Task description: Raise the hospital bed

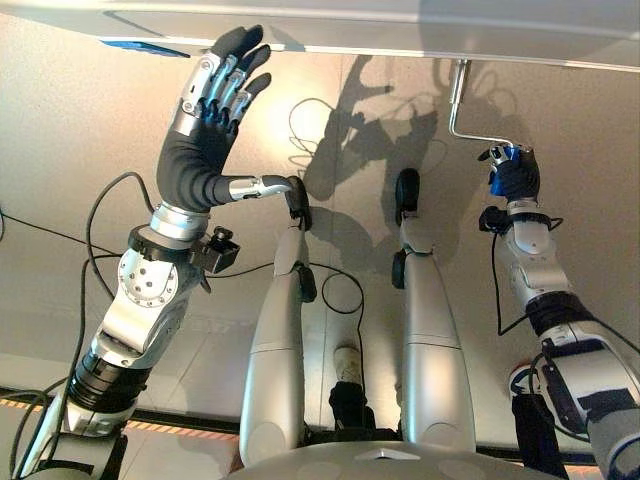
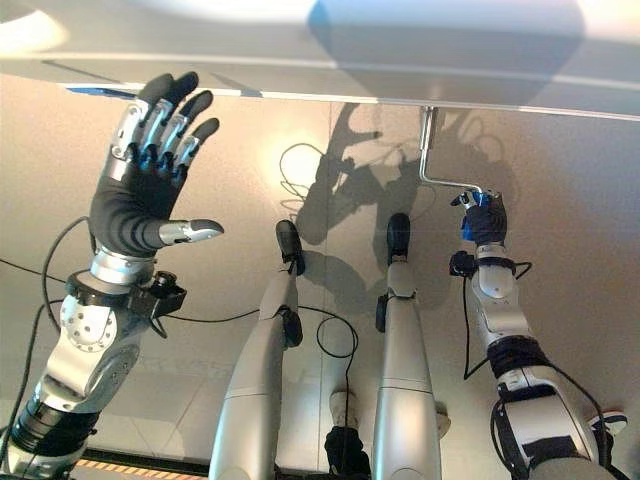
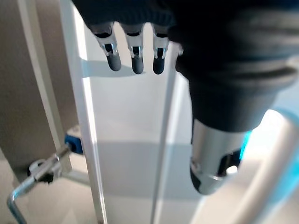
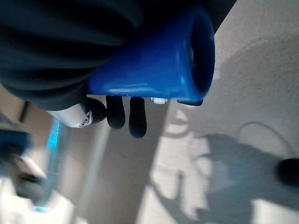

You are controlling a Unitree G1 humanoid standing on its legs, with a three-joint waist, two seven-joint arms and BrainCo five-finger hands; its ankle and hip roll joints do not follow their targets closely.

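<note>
The hospital bed's pale frame edge [image 1: 350, 28] runs across the far side of the head views. A bent metal crank [image 1: 458, 100] hangs down from it at the right. My right hand [image 1: 515, 178] is shut on the crank's blue grip [image 4: 154, 65], with its dark fingertips [image 4: 135, 116] curled round under the grip. My left hand [image 1: 205, 130] is raised at the left with straight, spread fingers and holds nothing, just below the bed edge. In the left wrist view its fingers [image 3: 135, 51] point at a white bed panel [image 3: 131, 121].
A beige floor [image 1: 80, 140] lies under the bed edge. A small blue label [image 1: 145, 47] sits on the bed frame near my left hand. The same metal crank's bed end [image 3: 28, 182] with a blue piece [image 3: 74, 142] appears in the left wrist view.
</note>
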